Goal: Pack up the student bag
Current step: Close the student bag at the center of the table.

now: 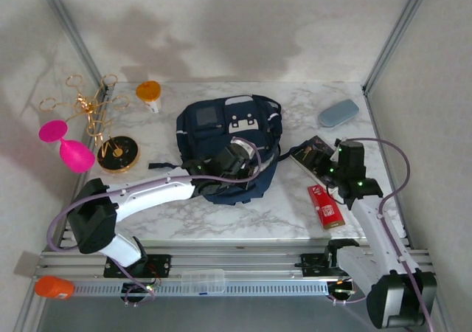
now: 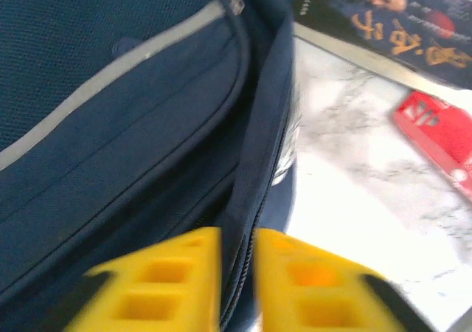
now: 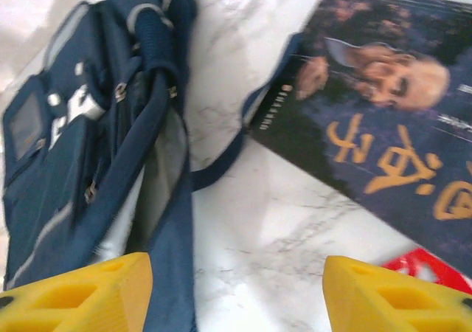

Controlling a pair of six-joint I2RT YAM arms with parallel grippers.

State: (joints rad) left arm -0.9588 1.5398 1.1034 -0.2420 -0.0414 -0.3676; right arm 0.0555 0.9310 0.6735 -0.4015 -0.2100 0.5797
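The student bag (image 1: 228, 129) lies flat in the middle of the marble table, a navy backpack with white buckle patches and a grey square patch. My left gripper (image 1: 240, 157) rests on its near right part. In the left wrist view the yellow fingers (image 2: 177, 280) stand almost together, pinching the bag's zippered edge (image 2: 243, 199). My right gripper (image 1: 327, 162) hovers open over bare marble between the bag (image 3: 88, 147) and a dark book (image 3: 383, 125), its fingers (image 3: 81, 291) wide apart around nothing.
The dark book (image 1: 313, 155) lies right of the bag, with a red box (image 1: 325, 205) nearer the front edge. A grey-blue case (image 1: 338, 113) sits back right. At the left are an orange-lidded jar (image 1: 148, 93), a gold rack (image 1: 88, 107), a black-gold disc (image 1: 119, 153) and a pink object (image 1: 66, 146).
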